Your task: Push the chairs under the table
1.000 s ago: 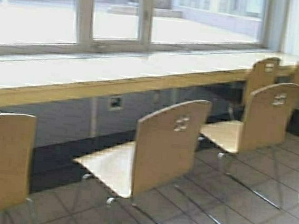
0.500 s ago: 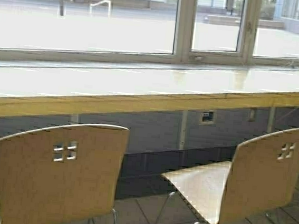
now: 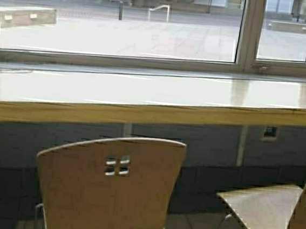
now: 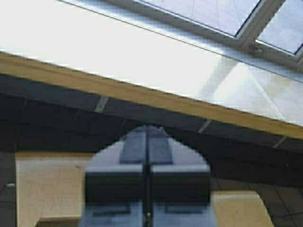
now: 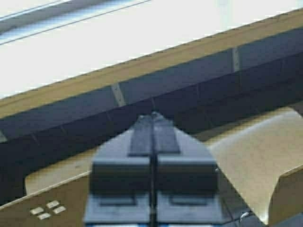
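Swinging left since the previous frames, the robot has shifted the whole scene rightward: one chair [image 3: 110,189] now stands centre, its backrest toward the camera and seat facing the counter [image 3: 143,100], which runs crosswise below the window. A second chair [image 3: 273,215] sits at right, pulled out. Both the left tool [image 4: 147,163] and right tool [image 5: 153,163] have fingers pressed together, holding nothing. No writing is legible.
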